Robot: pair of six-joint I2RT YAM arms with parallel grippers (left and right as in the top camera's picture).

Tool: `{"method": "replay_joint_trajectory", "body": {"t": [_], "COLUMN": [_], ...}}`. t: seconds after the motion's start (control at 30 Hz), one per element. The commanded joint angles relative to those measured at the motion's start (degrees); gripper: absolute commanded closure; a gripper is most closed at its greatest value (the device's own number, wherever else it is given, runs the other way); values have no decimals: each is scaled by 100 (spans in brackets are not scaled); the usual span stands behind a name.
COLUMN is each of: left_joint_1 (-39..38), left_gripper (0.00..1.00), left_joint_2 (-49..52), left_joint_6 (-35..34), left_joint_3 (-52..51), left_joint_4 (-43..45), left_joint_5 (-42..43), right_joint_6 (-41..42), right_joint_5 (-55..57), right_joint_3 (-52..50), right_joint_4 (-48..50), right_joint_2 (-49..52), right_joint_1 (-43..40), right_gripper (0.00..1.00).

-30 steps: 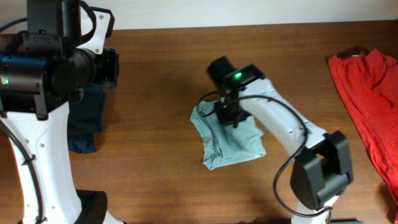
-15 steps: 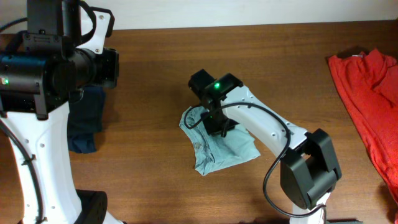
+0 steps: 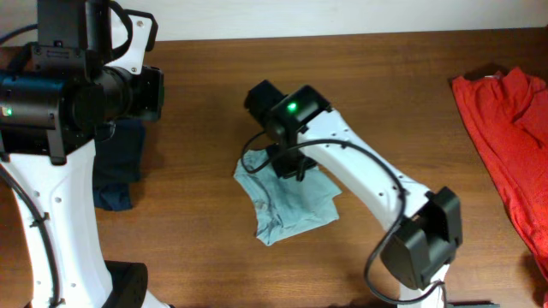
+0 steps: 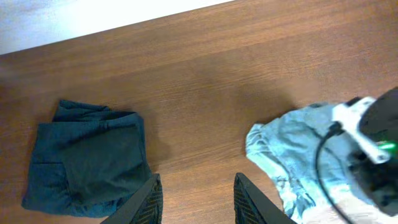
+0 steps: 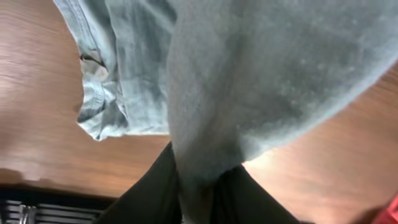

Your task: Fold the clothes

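The clothes (image 3: 291,205), a pale blue-green crumpled garment, lie bunched on the middle of the wooden table. My right gripper (image 3: 288,168) is over their far edge, shut on a fold of the cloth. In the right wrist view the clothes (image 5: 261,68) fill the frame and a bunch of them is pinched between the dark fingers (image 5: 152,196) of the right gripper (image 5: 198,202). My left gripper (image 4: 198,202) stands open over bare wood with nothing between its fingers. It sees the clothes (image 4: 289,155) at its right.
A folded dark navy garment (image 3: 116,167) lies at the left under the left arm and shows again (image 4: 87,158) beside the left gripper. A bright red garment (image 3: 509,120) is spread at the table's right edge. The right arm (image 3: 368,184) spans the middle.
My right gripper has moved left, dragging the pale garment with it across the table. The left arm has not moved.
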Motion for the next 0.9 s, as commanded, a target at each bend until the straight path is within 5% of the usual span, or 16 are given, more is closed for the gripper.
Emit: {"method": "replay_joint_trajectory", "body": {"t": [0.0,0.37,0.63,0.87], "left_joint_1": [24,24,24,24], "left_gripper": [62,62,62,62], "left_joint_2": [7,7,7,7], "left_joint_6": [-50,-50,-50,-48], "left_joint_3": [-11,-11,-11,-11], "left_joint_4": [13,11,13,13], "left_joint_5": [-20,-22,-22,-24], "right_joint_6": [55,-81,-103,-424], "right_joint_5": [-337,-85,1668,365], "right_joint_3": [44,68,831,1274], "right_joint_4": [177,245,-1506,-1408], "right_joint_2": [507,892,892,852], "right_joint_1": [245,422,-138,-129], "right_gripper": [85,86,89,88]}}
